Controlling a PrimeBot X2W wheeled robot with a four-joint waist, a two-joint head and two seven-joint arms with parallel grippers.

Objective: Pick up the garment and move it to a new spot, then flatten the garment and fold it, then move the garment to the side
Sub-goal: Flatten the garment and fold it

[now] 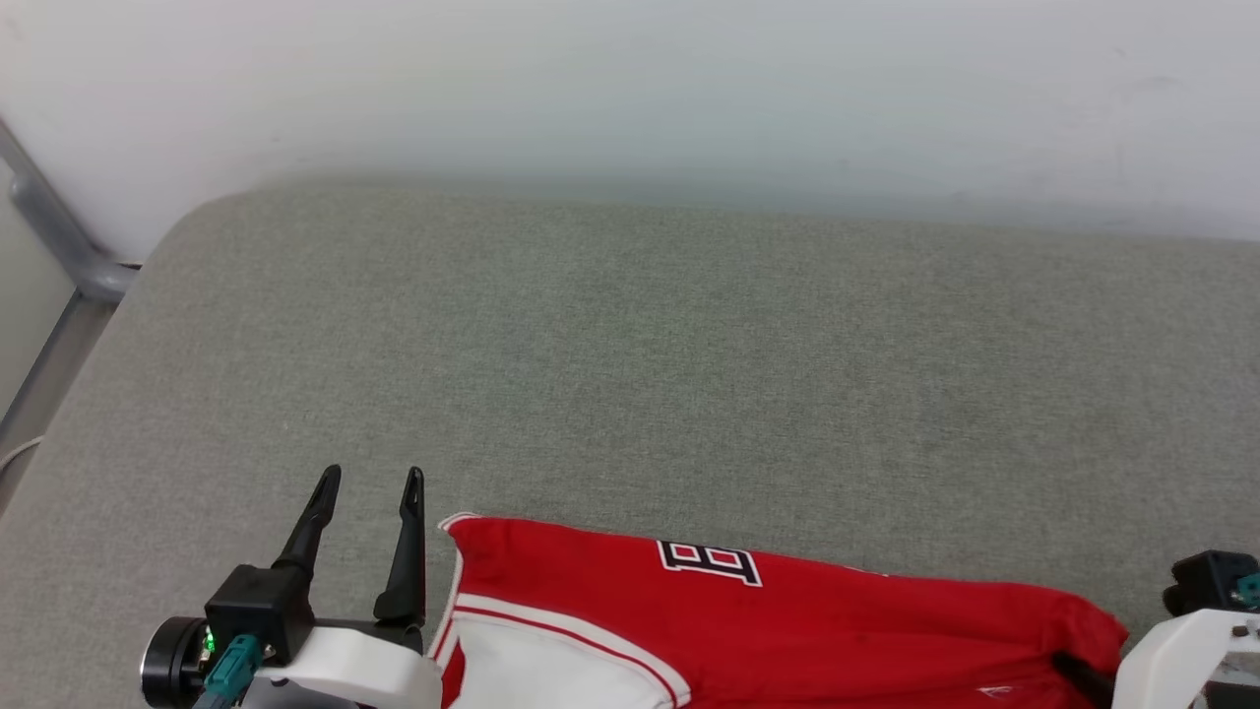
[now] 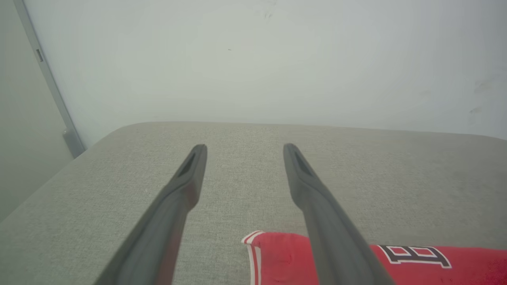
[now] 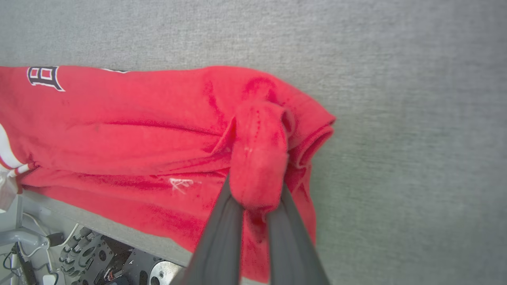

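The garment (image 1: 787,620) lies along the near edge of the grey padded surface, red with a white panel and black white-outlined lettering. My left gripper (image 1: 372,478) stands open just left of its striped corner, nothing between the fingers. The left wrist view has the left gripper (image 2: 244,148) above bare grey cloth, with the garment (image 2: 435,269) under the right finger. My right gripper (image 1: 1083,679) is at the garment's right end, mostly hidden. From the right wrist, the right gripper (image 3: 256,186) is shut on a bunched fold of the garment (image 3: 119,126), lifted into a hump.
The grey padded surface (image 1: 630,345) stretches back to a pale wall (image 1: 630,89). A grey metal frame (image 1: 59,236) runs down the far left. Part of the garment hangs over the near edge, above the robot's base (image 3: 99,257).
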